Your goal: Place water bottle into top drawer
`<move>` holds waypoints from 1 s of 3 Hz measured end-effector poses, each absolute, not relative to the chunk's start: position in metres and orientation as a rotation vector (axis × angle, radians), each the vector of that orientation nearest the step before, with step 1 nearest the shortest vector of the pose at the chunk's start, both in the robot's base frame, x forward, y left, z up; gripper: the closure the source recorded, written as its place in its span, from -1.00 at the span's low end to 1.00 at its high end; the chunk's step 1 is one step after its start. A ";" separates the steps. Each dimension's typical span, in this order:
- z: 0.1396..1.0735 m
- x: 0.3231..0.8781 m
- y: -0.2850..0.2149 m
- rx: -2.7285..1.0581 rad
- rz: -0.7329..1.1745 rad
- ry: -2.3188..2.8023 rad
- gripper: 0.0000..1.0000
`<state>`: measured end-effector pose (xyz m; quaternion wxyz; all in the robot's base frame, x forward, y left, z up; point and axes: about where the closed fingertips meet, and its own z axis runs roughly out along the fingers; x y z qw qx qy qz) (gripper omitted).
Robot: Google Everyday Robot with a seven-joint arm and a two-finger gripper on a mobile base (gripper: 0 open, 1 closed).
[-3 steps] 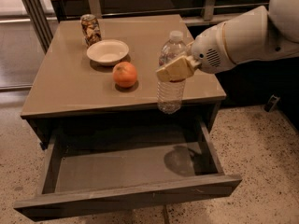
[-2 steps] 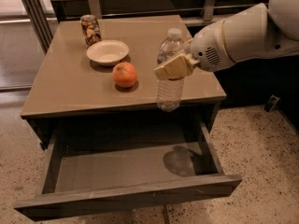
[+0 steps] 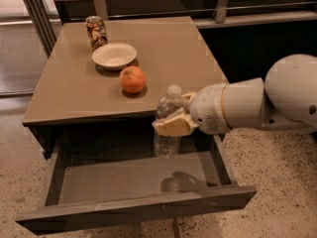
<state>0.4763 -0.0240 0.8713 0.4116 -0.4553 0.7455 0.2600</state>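
A small clear water bottle (image 3: pixel 166 144) with a white cap hangs upright in the air, just in front of the table's front edge and toward its right corner. It is above the open top drawer (image 3: pixel 138 209), over the right part of the drawer's grey floor. The bottle's base does not touch that floor, and a dark shadow lies on the floor below it.

The gripper (image 3: pixel 176 114) reaches in from the right. Its tan jaws are closed around the bottle's middle, one in front of it and one behind. A thick white arm (image 3: pixel 257 103) runs from the gripper to the right edge of the view.

The drawer is pulled well out from under the brown table (image 3: pixel 163 48) and has nothing lying inside.

On the table, an orange (image 3: pixel 132 79) sits near the middle, toward the front edge. A shallow white bowl (image 3: pixel 114 55) sits just behind it. A patterned drink can (image 3: pixel 96 31) stands upright near the back left corner, close to the bowl.
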 end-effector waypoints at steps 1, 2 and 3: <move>0.818 0.462 -0.016 -1.173 0.702 1.896 1.00; 0.813 0.460 -0.015 -1.178 0.707 1.901 1.00; 0.813 0.458 -0.013 -1.242 0.648 1.862 1.00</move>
